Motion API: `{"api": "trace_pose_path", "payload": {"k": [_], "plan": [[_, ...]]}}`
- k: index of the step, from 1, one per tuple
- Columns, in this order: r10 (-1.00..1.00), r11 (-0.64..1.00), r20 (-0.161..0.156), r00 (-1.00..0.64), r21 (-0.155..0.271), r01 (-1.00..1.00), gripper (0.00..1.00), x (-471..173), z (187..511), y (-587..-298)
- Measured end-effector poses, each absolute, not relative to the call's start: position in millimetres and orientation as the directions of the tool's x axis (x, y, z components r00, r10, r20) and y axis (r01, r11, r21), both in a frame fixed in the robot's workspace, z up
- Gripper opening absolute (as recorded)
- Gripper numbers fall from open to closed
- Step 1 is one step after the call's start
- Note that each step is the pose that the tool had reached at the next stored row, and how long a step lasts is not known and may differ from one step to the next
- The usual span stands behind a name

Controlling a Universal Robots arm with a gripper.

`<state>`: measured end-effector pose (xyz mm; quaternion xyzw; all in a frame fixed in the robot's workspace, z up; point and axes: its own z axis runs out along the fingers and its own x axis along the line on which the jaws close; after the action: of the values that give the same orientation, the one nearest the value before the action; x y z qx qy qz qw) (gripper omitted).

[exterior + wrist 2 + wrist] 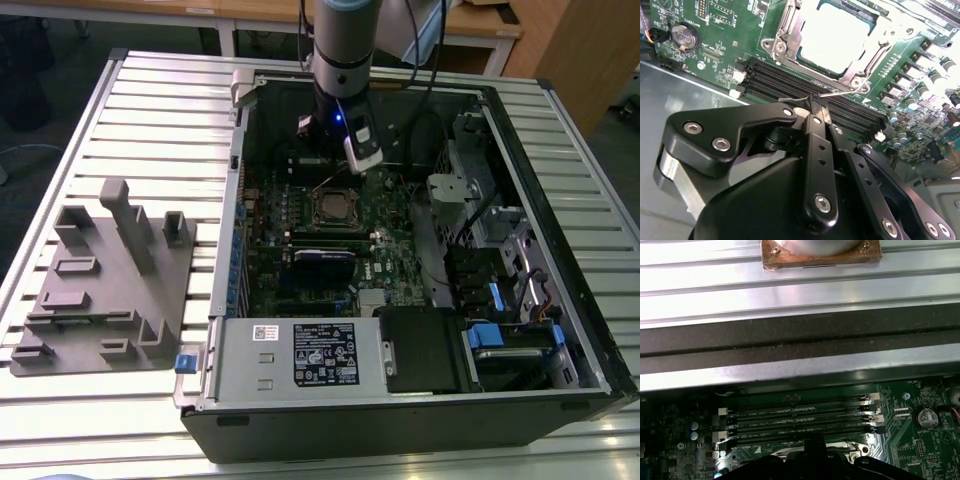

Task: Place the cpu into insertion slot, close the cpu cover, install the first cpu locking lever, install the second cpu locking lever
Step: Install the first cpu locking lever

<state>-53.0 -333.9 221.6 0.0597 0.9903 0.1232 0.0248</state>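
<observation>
The cpu lies in the insertion slot, its bright silvery top facing up. The cpu cover is folded down flat around it as a metal frame. In the second wrist view my gripper hangs just beside the socket's edge, above the black memory slots. Its fingers are pressed together on a thin wire locking lever, which sticks out on both sides of the tips. In the exterior view the arm stands over the back of the green board.
The open computer case walls in the board. A power supply sits at the front and drive bays at the exterior view's right. A grey parts fixture lies on the slatted table. A coin battery is near the memory slots.
</observation>
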Motion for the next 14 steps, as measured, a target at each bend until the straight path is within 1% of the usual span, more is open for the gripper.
{"api": "trace_pose_path", "payload": {"k": [14], "plan": [[0.124, 0.963, -0.035, -0.992, 0.246, 0.112, 0.11, -50.7, 220.4, -333.0]]}}
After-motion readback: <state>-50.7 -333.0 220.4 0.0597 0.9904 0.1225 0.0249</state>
